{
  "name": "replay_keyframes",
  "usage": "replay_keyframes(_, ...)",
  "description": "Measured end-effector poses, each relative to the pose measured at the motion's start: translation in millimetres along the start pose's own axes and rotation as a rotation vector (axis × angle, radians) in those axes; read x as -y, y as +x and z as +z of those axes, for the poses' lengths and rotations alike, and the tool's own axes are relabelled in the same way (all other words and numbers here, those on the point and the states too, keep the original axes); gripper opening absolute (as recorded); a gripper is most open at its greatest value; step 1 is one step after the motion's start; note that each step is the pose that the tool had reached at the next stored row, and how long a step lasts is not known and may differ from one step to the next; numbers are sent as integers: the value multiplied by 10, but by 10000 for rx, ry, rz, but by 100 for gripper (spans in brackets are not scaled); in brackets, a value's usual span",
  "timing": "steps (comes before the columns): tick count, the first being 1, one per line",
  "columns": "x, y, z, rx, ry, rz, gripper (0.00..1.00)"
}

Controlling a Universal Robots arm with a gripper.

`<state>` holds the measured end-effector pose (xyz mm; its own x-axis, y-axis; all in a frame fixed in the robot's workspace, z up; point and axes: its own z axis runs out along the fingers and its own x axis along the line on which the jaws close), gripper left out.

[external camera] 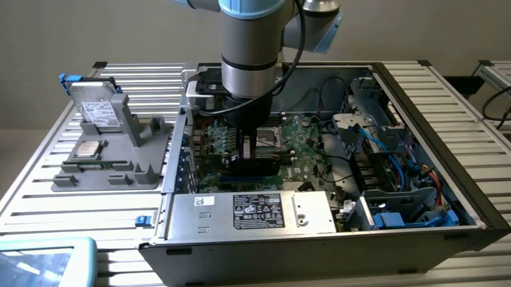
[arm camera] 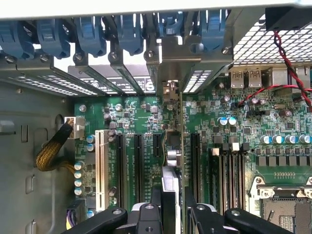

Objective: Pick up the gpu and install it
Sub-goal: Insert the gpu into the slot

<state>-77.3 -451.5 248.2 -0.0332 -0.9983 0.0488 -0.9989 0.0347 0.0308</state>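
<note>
Inside the open computer case [external camera: 319, 257], my claw [arm camera: 170, 210] is clamped partway closed on the gpu [arm camera: 171, 178], edge-on above the black expansion slots [arm camera: 138, 165], with memory sticks [arm camera: 229, 170] just beside. In the exterior view, a grey tray [external camera: 112, 179] at nine o'clock holds a hard drive [external camera: 100, 110], and the power supply [external camera: 255, 212] sits at six.
</note>
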Motion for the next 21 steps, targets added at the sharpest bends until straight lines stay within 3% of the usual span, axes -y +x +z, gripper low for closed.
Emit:
replay_keyframes(3,-3,0,0,5,105,6,28)
replay_keyframes(12,-36,1,1,5,163,6,28)
replay_keyframes(18,-39,-1,1,13,162,6,28)
replay_keyframes(21,-39,0,-7,21,129,4,28)
